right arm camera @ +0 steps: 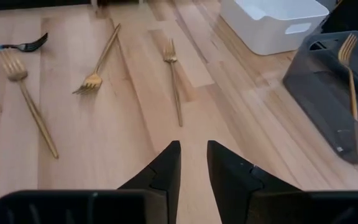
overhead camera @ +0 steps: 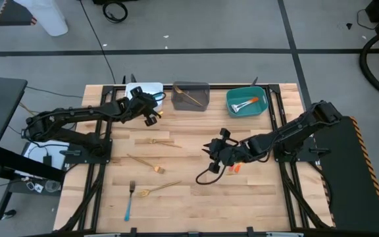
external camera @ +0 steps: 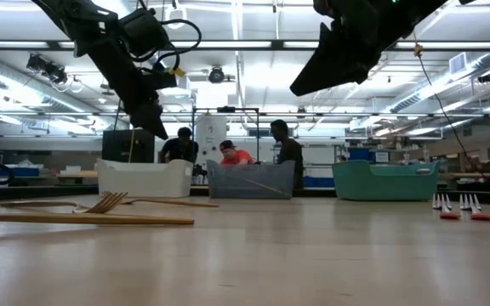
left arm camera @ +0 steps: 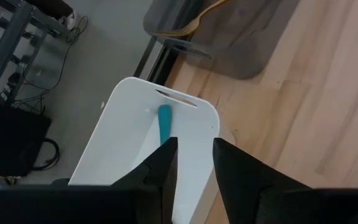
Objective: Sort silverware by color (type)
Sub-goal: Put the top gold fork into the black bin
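Observation:
Three all-gold forks (overhead camera: 162, 141) (overhead camera: 147, 162) (overhead camera: 158, 189) and a blue-handled fork (overhead camera: 129, 201) lie flat on the wooden table. Orange-handled pieces (overhead camera: 235, 169) lie under my right arm. My left gripper (left arm camera: 194, 152) hangs open over the white bin (left arm camera: 129, 143), where a blue handle (left arm camera: 165, 121) lies just beyond its fingertips. My right gripper (right arm camera: 193, 155) is mostly shut above the table's middle, clear of the wood in the low view (external camera: 347, 51). A gold fork (right arm camera: 351, 68) leans in the grey bin (overhead camera: 191, 97). Orange-handled silverware (overhead camera: 244, 104) lies in the teal bin (overhead camera: 229, 99).
The three bins stand in a row along the table's far edge: white at the left, grey in the middle, teal at the right. A black cable (overhead camera: 206, 178) loops below my right gripper. People (external camera: 228, 153) stand in the room behind the bins.

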`<state>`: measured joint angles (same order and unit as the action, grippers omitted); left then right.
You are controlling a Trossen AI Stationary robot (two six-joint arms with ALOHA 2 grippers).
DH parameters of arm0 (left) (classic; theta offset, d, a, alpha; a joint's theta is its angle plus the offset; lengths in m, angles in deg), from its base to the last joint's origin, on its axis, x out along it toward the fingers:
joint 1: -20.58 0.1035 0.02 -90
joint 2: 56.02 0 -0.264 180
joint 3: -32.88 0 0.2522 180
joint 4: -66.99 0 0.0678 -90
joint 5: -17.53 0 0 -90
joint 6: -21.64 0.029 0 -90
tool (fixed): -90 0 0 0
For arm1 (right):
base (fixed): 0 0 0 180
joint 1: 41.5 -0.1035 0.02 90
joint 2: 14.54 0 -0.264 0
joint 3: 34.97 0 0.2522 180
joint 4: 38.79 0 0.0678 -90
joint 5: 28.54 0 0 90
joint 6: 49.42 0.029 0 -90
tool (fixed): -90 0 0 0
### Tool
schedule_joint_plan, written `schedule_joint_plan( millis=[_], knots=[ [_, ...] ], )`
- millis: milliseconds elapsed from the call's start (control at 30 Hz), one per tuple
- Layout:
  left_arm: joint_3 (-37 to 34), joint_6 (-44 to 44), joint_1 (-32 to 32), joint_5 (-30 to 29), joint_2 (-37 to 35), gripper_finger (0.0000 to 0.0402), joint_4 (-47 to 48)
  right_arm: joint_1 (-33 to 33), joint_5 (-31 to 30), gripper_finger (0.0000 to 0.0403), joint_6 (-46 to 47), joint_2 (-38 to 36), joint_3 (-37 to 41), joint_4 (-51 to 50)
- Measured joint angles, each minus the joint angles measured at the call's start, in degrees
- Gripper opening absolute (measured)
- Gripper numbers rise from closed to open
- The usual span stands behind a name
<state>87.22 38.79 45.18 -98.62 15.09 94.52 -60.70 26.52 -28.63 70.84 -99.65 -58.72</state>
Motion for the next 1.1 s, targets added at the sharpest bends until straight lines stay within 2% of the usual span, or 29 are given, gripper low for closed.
schedule_joint_plan(
  millis=[300,700,1100],
  knots=[
    [0.00,0.61,0.68,0.00,0.00,0.0110,0.39,-0.02,0.02,0.0086,0.04,0.00,0.00,-0.83],
    [0.00,-2.25,4.31,1.88,0.02,0.0110,5.21,1.57,0.34,0.0086,-0.03,0.00,0.00,-7.59],
    [0.02,-3.35,-4.06,2.01,-3.66,0.0110,3.12,1.79,1.47,0.0086,-0.18,0.04,0.00,-7.56]
  ],
)
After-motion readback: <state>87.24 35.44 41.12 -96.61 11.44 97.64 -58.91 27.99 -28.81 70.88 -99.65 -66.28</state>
